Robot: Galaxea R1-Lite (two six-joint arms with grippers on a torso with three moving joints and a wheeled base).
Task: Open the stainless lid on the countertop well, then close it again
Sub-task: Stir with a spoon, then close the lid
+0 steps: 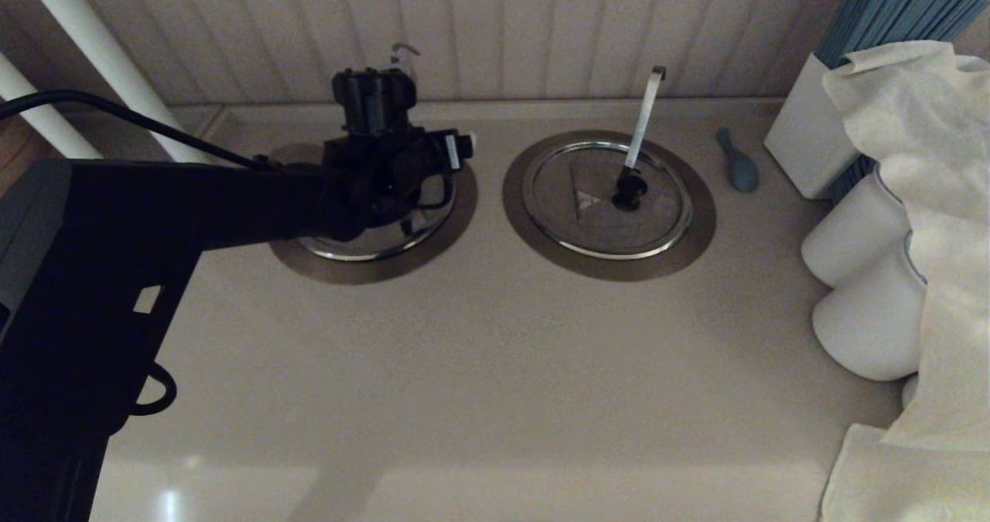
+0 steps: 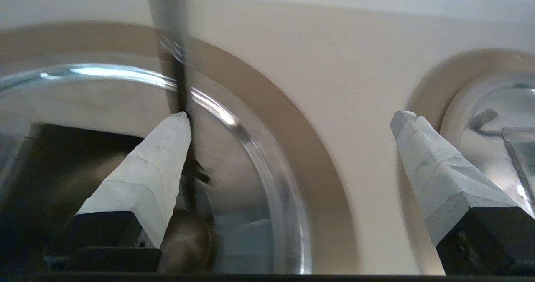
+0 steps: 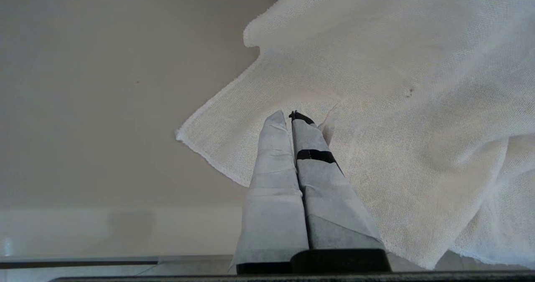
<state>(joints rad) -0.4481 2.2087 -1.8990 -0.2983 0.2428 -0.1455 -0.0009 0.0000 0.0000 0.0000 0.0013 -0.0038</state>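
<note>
The stainless lid (image 1: 363,245) lies on the left countertop well, ringed by its dull-bronze collar (image 1: 371,272). Its thin curled-hook rod (image 1: 404,50) rises behind my left arm. My left gripper (image 1: 390,178) hovers low over this lid and hides most of it. In the left wrist view the left gripper (image 2: 292,117) is open wide. One fingertip (image 2: 177,125) sits against the thin rod (image 2: 180,85), just above the dark knob (image 2: 186,240); the other hangs over the counter past the collar (image 2: 309,161). My right gripper (image 3: 288,115) is shut and empty over a white cloth (image 3: 397,106).
The twin lid (image 1: 595,213) with its thin hooked handle (image 1: 646,116) lies to the right. Beyond it are a blue spoon (image 1: 739,165), a white box of blue sticks (image 1: 804,143), white cups (image 1: 858,243) and a draped cloth (image 1: 928,158). A panelled wall stands close behind.
</note>
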